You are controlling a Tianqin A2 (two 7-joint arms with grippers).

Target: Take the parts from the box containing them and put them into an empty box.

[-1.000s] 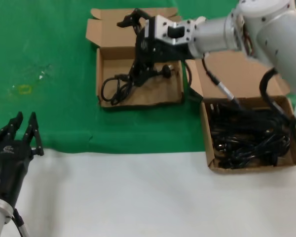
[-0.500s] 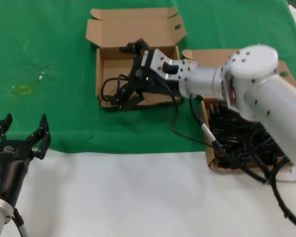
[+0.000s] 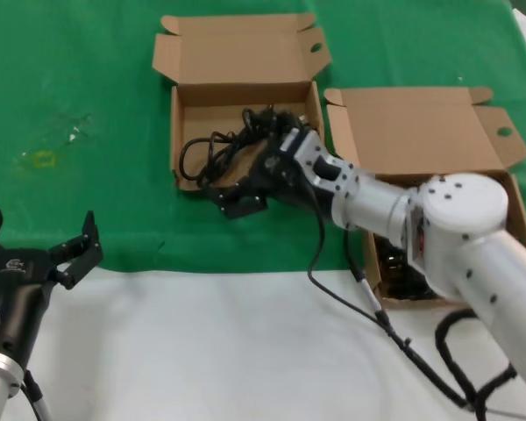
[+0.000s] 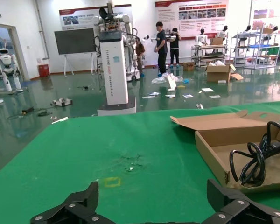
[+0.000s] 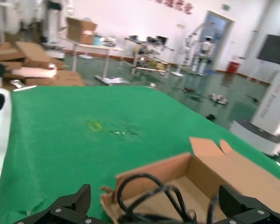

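Release step: the right end effector (image 3: 237, 200), spread wide and empty, sits upper centre by the brown cardboard receiving box (image 3: 182, 132) holding a black looped cord (image 3: 212, 149). Next, return to the cord-filled box (image 3: 517, 206). Left end effector (image 3: 37, 250), open, lower left.

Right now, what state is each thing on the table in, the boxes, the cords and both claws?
Left box: lid open, one power cord inside, loop over its front wall.
Right box: lid open, black cords partly hidden by the arm.
Right claw: open, low at the left box's front edge.
Left claw: open, empty, at the near table edge.
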